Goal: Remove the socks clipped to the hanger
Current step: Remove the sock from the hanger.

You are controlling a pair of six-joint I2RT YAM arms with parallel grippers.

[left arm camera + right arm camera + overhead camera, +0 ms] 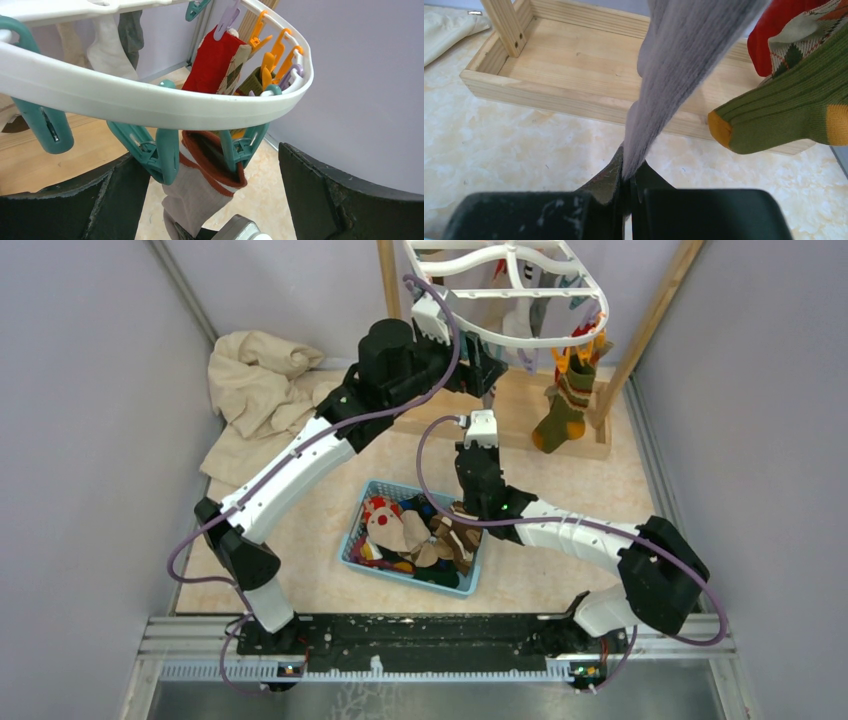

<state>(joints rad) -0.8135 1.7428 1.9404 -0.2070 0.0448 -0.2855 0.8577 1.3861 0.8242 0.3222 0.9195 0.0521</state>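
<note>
left hand: fingers wide apart, flanking the teal clips under the hanger rim | right hand: clamped on the lower end of the grey sock | grey sock: cuff at the clips, hanging below the hanger

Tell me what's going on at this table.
Two robot arms are pulling socks off a white clip hanger. The right gripper is shut on the lower end of a grey sock that hangs from it. The left gripper is open just below the rim, facing the teal clip pinching that sock's cuff. A green sock and a red sock hang clipped. The blue basket holds a pile of socks.
</note>
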